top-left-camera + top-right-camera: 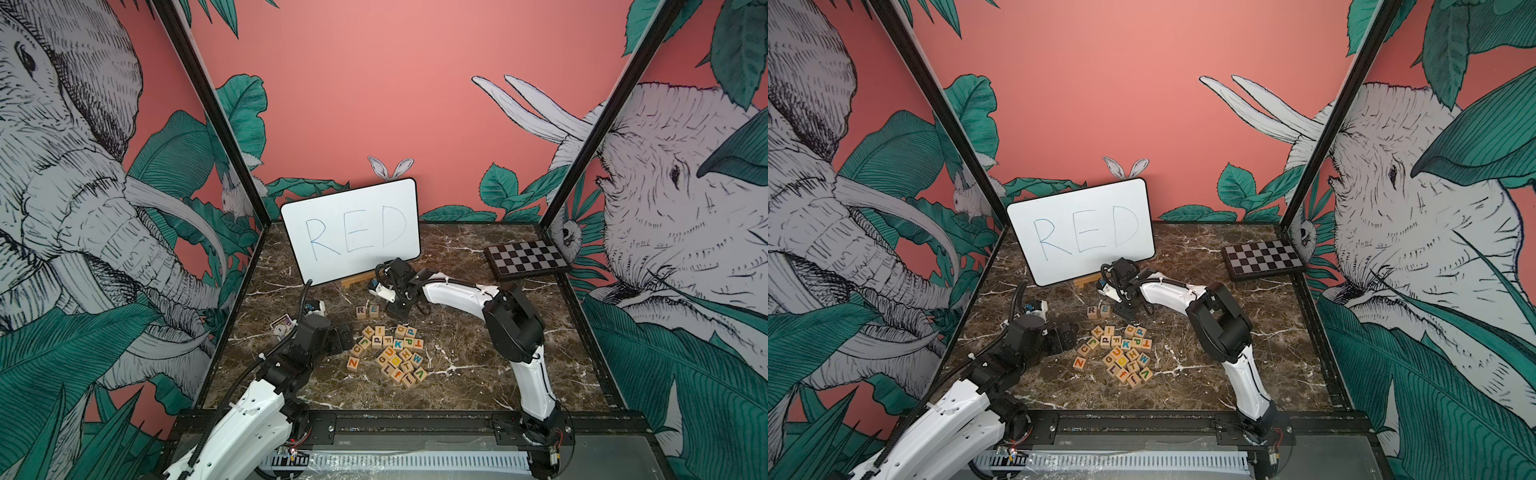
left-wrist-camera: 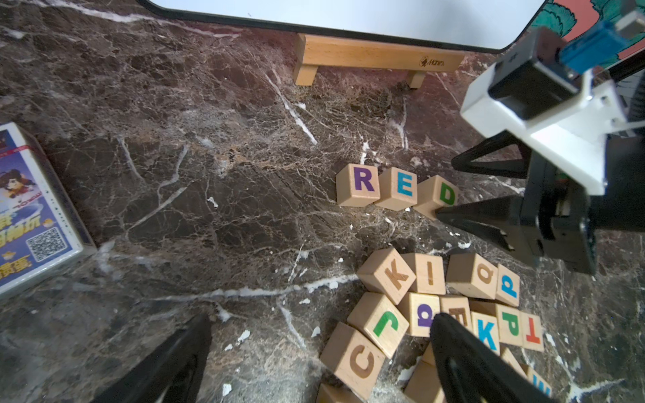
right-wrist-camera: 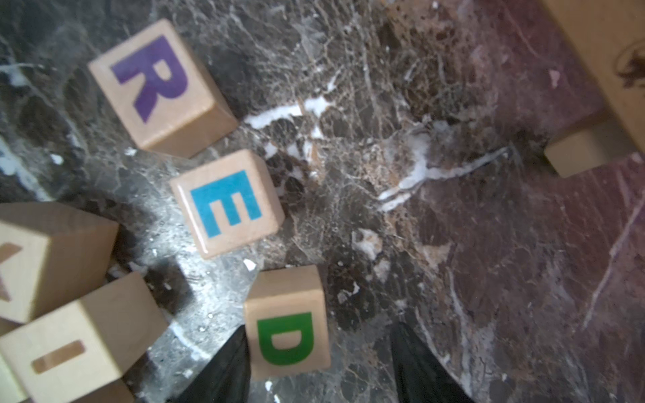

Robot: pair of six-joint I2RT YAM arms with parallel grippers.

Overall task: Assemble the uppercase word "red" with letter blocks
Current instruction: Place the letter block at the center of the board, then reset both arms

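your right arm (image 1: 515,328) rises from the near right corner of the marble table (image 1: 478,386), folds at a high elbow and reaches far and left. its wrist is bent so the right gripper (image 3: 317,326) points down at the right end of the word "red" (image 2: 398,188). its jaws are partly apart and released. one finger (image 3: 227,363) touches the side of the d block (image 3: 288,324), and the other stands clear of it.

the d block rests on the table, a little turned, just right of the blue e block (image 3: 227,206). the purple r block (image 3: 160,87) is at the left end. the row lies between the whiteboard (image 1: 353,232) on the far side and the pile of letter blocks (image 1: 388,353) on the near side.

your left arm (image 1: 257,407) comes in low from the near left. the left gripper (image 2: 323,317) hovers at the pile's left edge, jaws spread wide, holding nothing.
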